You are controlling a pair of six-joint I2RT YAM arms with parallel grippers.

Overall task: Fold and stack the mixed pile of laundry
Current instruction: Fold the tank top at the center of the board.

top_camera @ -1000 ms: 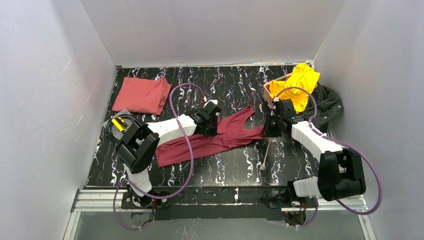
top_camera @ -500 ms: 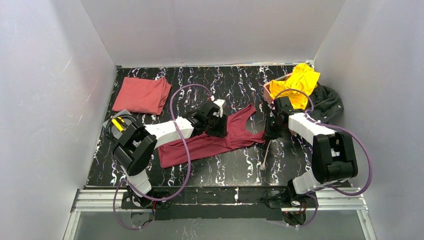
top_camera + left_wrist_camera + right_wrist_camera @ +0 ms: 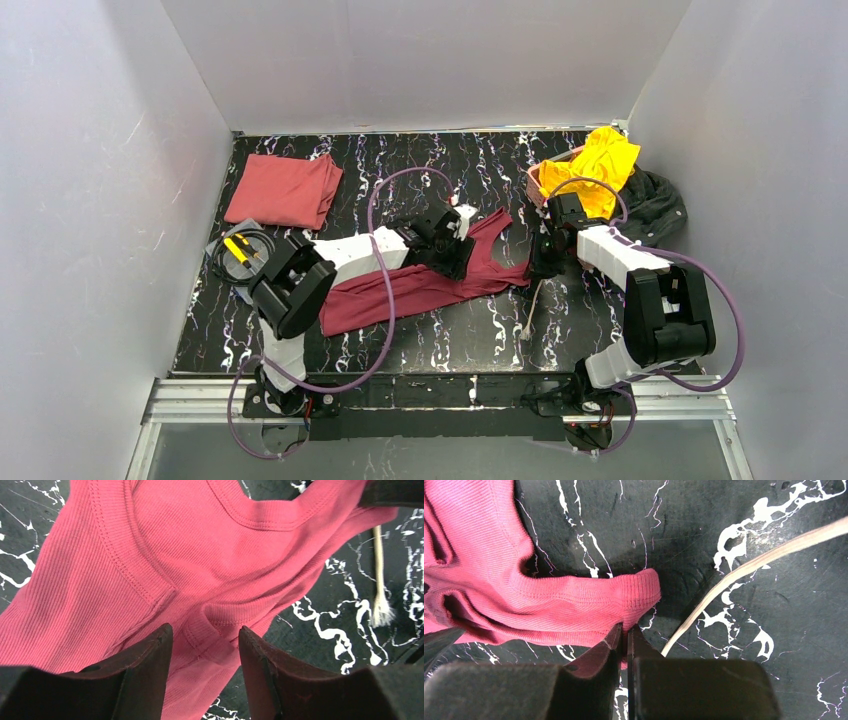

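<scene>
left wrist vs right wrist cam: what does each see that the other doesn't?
Left wrist only: left end effector open above the maroon top, its neckline seams, and the frayed end of the cream cord. Right wrist only: right end effector shut on a strap loop of the top. Both: the top, the cord, the marbled table.

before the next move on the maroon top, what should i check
1. left gripper open, holding nothing: ok
2. right gripper shut on the strap end of the maroon top: ok
3. top spread flat: not ok, it is creased and bunched under the left gripper
4. cord free of the right gripper: cannot tell, it runs right beside the fingers
5. folded red shirt clear of both arms: ok
</scene>
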